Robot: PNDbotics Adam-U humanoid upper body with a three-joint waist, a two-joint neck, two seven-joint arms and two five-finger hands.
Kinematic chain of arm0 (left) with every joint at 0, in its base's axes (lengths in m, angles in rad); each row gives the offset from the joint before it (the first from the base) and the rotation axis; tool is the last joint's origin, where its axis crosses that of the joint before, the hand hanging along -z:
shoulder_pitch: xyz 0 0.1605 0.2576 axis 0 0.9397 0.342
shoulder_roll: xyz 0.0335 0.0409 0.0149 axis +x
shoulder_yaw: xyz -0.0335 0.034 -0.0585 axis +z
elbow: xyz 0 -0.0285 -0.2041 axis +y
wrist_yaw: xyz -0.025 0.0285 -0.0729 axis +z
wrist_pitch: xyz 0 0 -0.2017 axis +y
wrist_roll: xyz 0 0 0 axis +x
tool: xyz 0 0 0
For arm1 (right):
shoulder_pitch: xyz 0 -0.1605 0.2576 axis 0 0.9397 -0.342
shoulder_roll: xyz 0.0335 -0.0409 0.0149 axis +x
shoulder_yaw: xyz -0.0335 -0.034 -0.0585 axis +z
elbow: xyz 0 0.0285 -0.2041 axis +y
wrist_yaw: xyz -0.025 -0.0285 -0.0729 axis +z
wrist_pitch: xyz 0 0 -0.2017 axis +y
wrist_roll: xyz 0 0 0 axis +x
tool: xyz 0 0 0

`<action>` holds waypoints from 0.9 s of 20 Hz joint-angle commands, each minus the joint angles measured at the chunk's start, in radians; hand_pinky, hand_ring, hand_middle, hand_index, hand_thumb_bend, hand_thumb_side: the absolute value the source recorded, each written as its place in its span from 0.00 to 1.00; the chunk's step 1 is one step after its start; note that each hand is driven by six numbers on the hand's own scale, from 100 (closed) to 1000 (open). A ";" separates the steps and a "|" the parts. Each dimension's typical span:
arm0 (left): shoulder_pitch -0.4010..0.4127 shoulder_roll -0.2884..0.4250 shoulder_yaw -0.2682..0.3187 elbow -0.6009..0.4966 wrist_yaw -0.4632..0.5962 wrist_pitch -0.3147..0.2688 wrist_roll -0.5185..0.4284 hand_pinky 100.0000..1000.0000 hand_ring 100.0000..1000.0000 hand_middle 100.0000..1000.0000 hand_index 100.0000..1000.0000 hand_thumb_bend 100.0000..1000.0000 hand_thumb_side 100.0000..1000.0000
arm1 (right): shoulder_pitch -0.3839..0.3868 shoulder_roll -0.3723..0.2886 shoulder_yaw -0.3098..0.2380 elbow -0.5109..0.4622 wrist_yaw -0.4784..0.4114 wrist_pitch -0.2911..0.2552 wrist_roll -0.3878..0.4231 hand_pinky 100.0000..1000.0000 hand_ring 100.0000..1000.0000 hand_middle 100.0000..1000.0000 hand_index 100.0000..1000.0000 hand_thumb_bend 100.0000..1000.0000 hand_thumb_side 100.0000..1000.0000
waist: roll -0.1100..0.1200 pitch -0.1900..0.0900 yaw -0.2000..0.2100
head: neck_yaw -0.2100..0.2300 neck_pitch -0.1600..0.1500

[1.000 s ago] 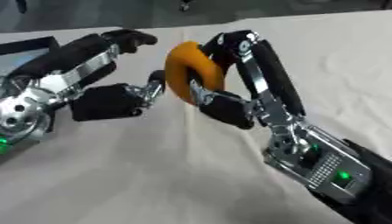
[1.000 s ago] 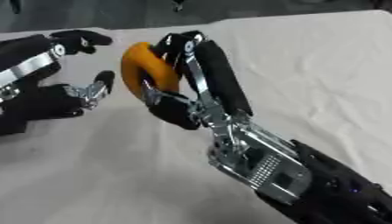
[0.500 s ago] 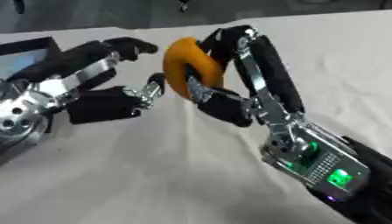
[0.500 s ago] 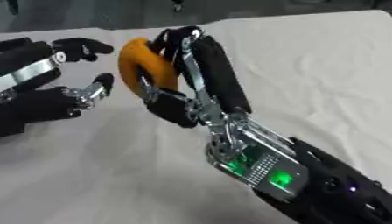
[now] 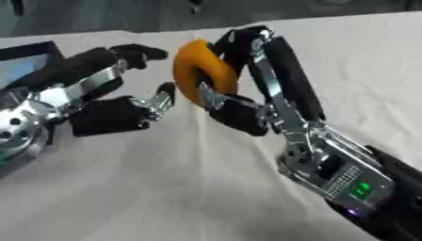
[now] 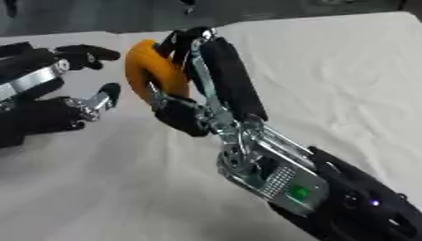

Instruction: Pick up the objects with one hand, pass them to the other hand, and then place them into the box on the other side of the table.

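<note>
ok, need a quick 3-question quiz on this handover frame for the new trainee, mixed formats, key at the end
1. True or false: the right hand has its fingers curled round the orange ring.
2. Multiple choice: the left hand is A) curled round the ring, B) open beside the ring, facing it, C) resting flat on the table.
3. Fill in: the ring is held ____ the table, not lying on it.

Key: 1 true; 2 B; 3 above
</note>
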 commanded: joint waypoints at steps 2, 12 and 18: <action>-0.016 0.018 0.034 -0.007 0.011 0.009 0.025 1.00 0.95 0.95 1.00 0.00 0.85 | -0.020 0.000 -0.013 -0.021 -0.018 0.078 -0.093 0.55 0.37 0.30 0.24 0.00 0.00 | 0.009 -0.036 0.000 | -0.008 -0.013; -0.014 0.013 0.049 -0.007 0.109 -0.046 0.031 1.00 0.95 0.96 0.99 0.00 0.91 | -0.028 0.003 -0.008 -0.021 -0.023 0.065 -0.056 0.55 0.36 0.30 0.23 0.00 0.00 | 0.008 -0.037 0.002 | -0.020 -0.009; -0.025 0.006 0.039 -0.007 0.157 -0.078 0.021 1.00 0.96 0.96 0.99 0.00 0.96 | -0.040 0.005 -0.007 -0.021 -0.025 0.078 -0.060 0.54 0.35 0.30 0.22 0.00 0.00 | 0.013 -0.034 0.009 | -0.030 0.008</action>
